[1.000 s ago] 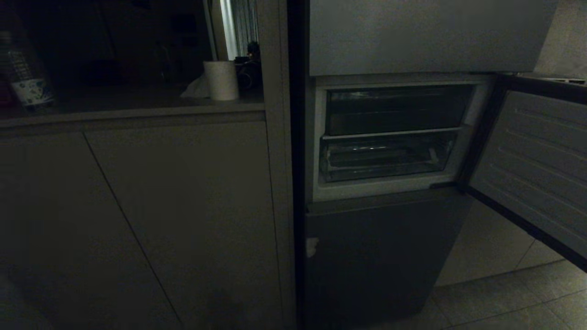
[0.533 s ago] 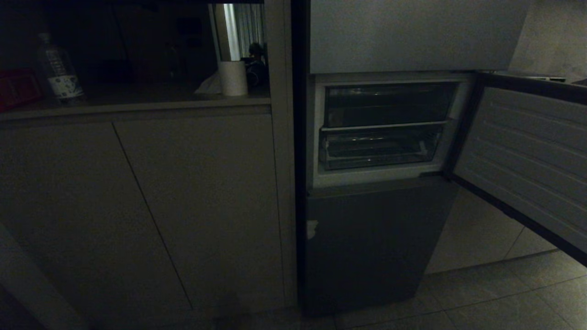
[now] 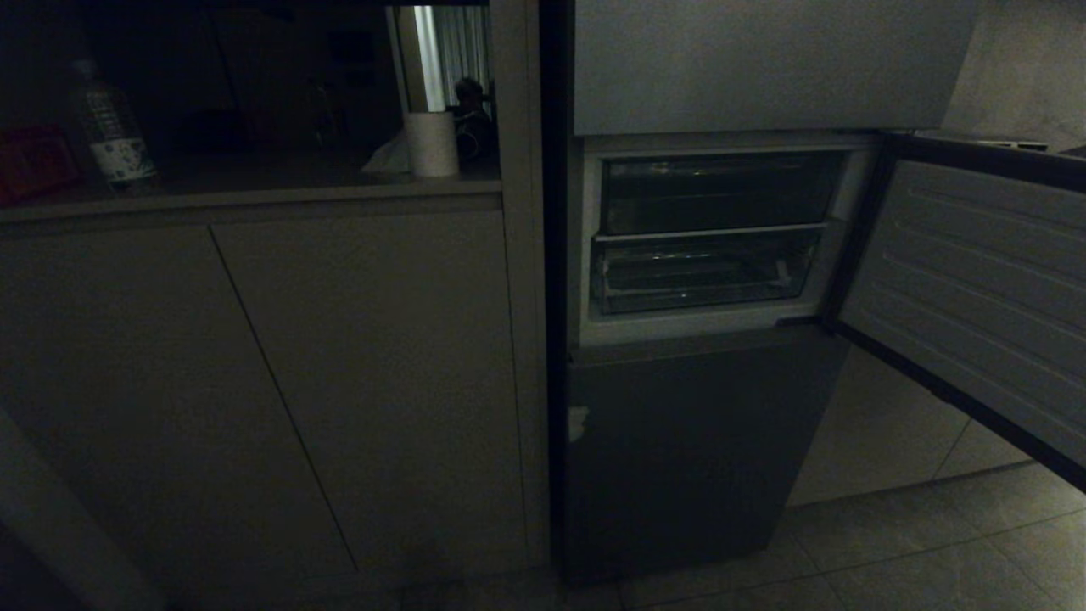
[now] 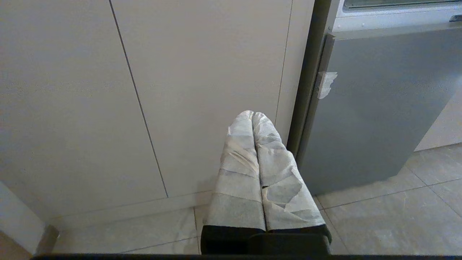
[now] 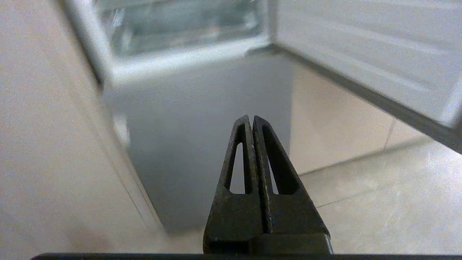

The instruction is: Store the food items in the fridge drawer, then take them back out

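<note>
The whole head view has slid since a second ago: the fridge (image 3: 704, 441) now sits a bit higher and further off, and more of the counter shows. That is the camera moving, not the things, and in the last half second the view has hardly moved at all. So the robot has likely settled in front of the fridge and can start work. The middle door (image 3: 976, 297) hangs open, up and to the right of the right gripper (image 5: 252, 121). Its two black fingers are pressed tight together with nothing between them, and it points at the flat lower door. The fridge drawer (image 3: 700, 271) is above and ahead of it, pushed in, see-through, and looks empty. The clear bin just above also looks empty. The left gripper (image 4: 252, 115), wrapped in pale tape, is squeezed closed on nothing, low down near the cabinets (image 4: 180, 72). The food items cannot be picked out; only a dim red shape (image 3: 34, 161) and a bottle (image 3: 114, 136) sit far up on the counter.
</note>
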Controlling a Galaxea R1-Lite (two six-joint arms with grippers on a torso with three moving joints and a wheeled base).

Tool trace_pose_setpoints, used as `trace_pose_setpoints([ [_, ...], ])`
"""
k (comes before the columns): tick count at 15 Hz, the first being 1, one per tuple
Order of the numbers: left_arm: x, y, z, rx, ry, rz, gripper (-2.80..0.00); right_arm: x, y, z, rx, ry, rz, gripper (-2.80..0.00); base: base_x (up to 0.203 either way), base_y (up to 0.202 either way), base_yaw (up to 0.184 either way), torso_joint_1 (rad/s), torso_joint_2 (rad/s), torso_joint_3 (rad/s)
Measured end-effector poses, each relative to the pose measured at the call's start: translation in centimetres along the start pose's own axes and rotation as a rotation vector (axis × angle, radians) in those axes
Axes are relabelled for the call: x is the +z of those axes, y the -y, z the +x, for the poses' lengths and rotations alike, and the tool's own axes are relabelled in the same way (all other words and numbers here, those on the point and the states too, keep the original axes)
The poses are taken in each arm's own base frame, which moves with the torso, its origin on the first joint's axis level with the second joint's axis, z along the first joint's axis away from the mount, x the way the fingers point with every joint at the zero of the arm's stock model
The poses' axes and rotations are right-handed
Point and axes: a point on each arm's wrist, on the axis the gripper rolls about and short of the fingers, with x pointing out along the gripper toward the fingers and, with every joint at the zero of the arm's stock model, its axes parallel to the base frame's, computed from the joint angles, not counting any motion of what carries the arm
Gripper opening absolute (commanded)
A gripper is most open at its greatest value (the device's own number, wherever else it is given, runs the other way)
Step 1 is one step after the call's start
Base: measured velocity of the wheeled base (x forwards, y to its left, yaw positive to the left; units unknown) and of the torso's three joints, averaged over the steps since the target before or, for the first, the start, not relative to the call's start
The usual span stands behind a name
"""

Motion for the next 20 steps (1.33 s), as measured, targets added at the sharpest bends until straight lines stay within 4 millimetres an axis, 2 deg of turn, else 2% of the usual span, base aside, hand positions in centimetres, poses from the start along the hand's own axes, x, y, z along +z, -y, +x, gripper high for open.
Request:
trace_pose_setpoints([
  [2,0.0,0.0,0.0,0.000,0.000,0.000,-2.80,3.7,-0.4,0.5,-0.087,0.015,0.137,-2.80,0.000,0.000,0.000,0.000,0.00,0.000],
  [4,0.0,0.0,0.0,0.000,0.000,0.000,-2.80,6.2,-1.0,1.9,-0.158,0.013,0.250,-2.80,0.000,0.000,0.000,0.000,0.00,0.000],
  [6,0.0,0.0,0.0,0.000,0.000,0.000,-2.80,8.0,-1.4,4.3,-0.284,0.041,0.352,-2.80,0.000,0.000,0.000,0.000,0.00,0.000],
  [8,0.0,0.0,0.0,0.000,0.000,0.000,-2.80,9.4,-0.3,7.2,-0.403,0.086,0.449,-2.80,0.000,0.000,0.000,0.000,0.00,0.000],
  [10,0.0,0.0,0.0,0.000,0.000,0.000,-2.80,10.7,2.1,9.5,-0.496,0.149,0.551,-2.80,0.000,0.000,0.000,0.000,0.00,0.000],
  [13,0.0,0.0,0.0,0.000,0.000,0.000,-2.80,12.5,6.7,11.3,-0.561,0.248,0.683,-2.80,0.000,0.000,0.000,0.000,0.00,0.000],
  [20,0.0,0.0,0.0,0.000,0.000,0.000,-2.80,14.4,16.3,12.5,-0.692,0.363,0.779,-2.80,0.000,0.000,0.000,0.000,0.00,0.000],
])
